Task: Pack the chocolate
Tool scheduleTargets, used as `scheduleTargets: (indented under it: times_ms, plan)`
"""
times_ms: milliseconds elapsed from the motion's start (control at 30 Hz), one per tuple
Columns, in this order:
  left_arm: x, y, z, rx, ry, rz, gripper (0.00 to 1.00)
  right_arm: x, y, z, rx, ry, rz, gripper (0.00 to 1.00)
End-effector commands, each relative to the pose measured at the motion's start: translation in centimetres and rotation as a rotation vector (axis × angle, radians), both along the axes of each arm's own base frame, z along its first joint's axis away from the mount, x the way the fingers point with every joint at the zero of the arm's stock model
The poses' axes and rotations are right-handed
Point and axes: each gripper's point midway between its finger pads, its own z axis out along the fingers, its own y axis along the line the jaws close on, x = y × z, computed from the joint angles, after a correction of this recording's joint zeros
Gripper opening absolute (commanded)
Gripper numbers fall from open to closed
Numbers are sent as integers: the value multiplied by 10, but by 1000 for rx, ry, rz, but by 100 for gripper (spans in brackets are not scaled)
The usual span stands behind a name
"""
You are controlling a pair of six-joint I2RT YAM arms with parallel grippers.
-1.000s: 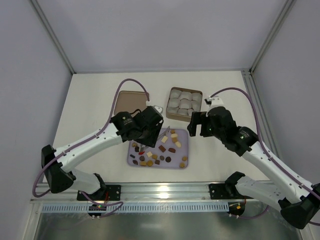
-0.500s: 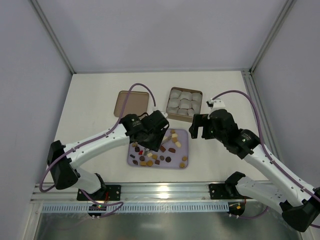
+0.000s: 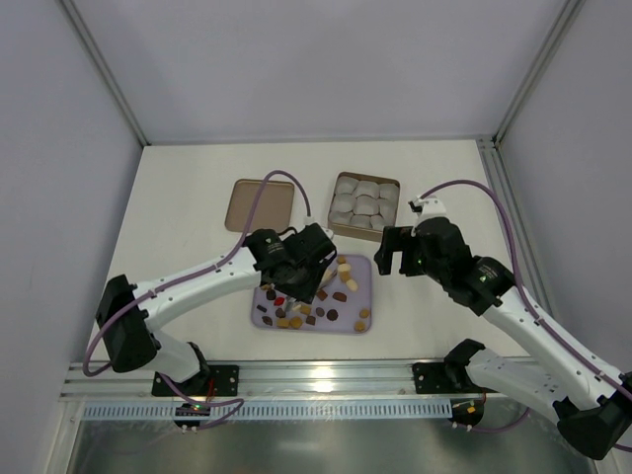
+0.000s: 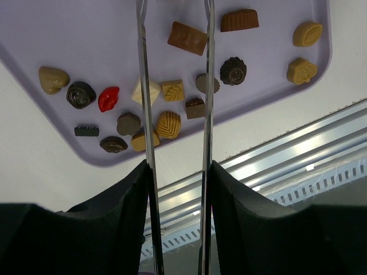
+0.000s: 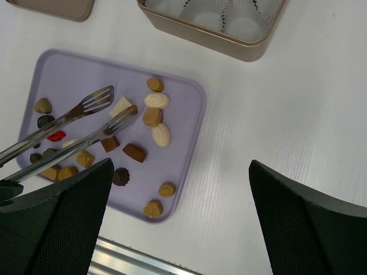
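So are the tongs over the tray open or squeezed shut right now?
Open. The tongs show two tips apart in the right wrist view, purple tray visible between them; the left wrist view shows the same gap.

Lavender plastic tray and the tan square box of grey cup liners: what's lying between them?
Nothing. Only bare white tabletop separates the lavender plastic tray from the tan square box. The right wrist view shows this most clearly.

A purple tray point(image 5: 74, 74) sits on the white tabletop point(image 3: 188, 197), with metal tongs point(image 5: 94, 102) over it. A flat brown lid point(image 3: 260, 204) lies at 10 o'clock, a brown box point(image 5: 200, 35) of grey paper cups point(image 3: 365, 202) at 1 o'clock.
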Motion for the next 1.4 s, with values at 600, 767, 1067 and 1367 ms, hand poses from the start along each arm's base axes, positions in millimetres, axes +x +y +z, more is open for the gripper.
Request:
scheduleTargets:
  times_ms: [600,767,1067,1367]
  plan:
    - [4,-10,-1,-17,-14,-9,30,2,-4,3,7,-26,-23,100]
    - [8,-11,6,-19,-31,-8,26,2,-5,4,5,-29,-22,100]
    - [15,-17,28,-50,-68,-9,23,2,-8,8,4,-42,-33,100]
    - [30,-23,61,-63,-142,-9,23,2,-10,15,10,-58,-36,100]
